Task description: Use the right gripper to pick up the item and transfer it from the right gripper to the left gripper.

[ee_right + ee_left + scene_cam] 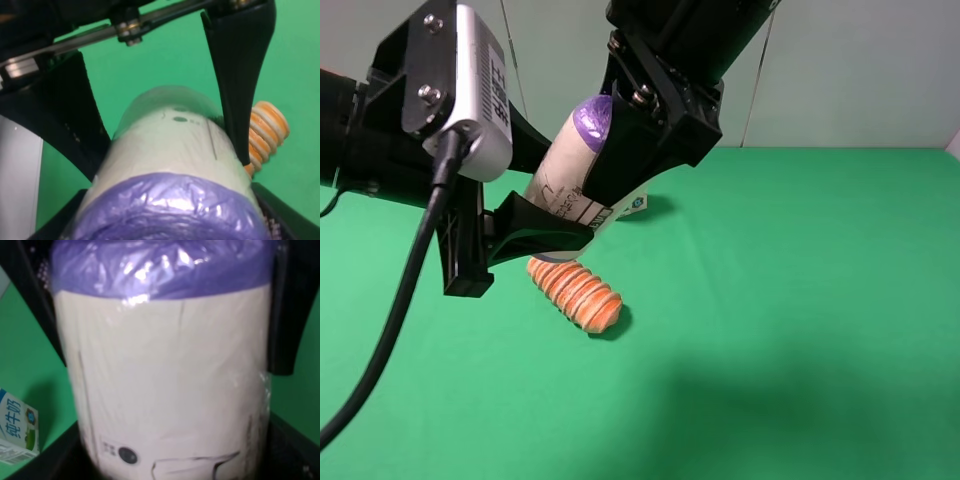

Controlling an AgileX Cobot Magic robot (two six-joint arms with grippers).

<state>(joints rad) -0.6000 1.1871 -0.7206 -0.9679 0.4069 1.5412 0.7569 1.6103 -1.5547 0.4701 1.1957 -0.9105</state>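
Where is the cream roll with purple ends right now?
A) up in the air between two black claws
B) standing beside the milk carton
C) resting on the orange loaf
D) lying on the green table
A: the item hangs above the table, clamped by the right gripper, with the left gripper straddling its lower end.

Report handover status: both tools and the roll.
Right tool clamped on cream cylinder roll with purple ends, held aloft. Left tool straddling its lower end, grip unconfirmed. Orange ridged bread loaf lies below, apart.
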